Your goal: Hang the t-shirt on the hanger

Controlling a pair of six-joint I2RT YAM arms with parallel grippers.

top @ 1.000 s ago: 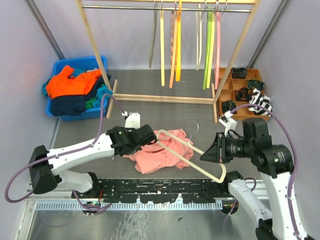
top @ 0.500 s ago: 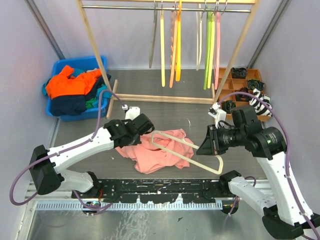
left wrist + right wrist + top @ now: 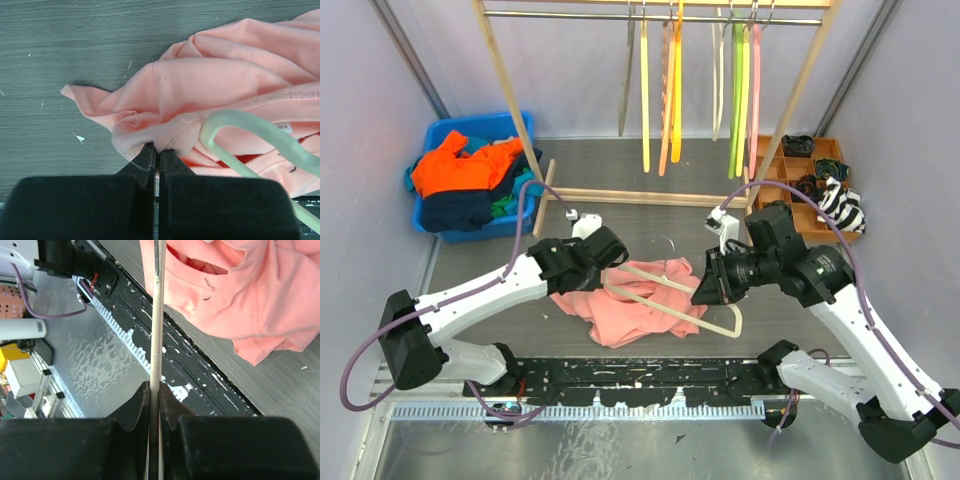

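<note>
Left fingers (image 3: 144, 167) pinch t-shirt (image 3: 210, 85); right fingers (image 3: 136, 412) clamp hanger (image 3: 156, 340), its hook (image 3: 667, 243) barely visible.

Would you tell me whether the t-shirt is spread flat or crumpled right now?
Crumpled: the t-shirt lies bunched in wrinkled folds, one edge pinched in the left gripper.

t-shirt (image 3: 620, 320) logged plain salmon-pink | hanger (image 3: 156, 340) logged pale cream | bin (image 3: 435, 130) logged blue | top garment (image 3: 445, 170) logged bright orange | lower garment (image 3: 455, 212) logged dark navy | cloth (image 3: 845, 205) logged black-and-white striped | table (image 3: 620, 215) logged grey, wood-grained
</note>
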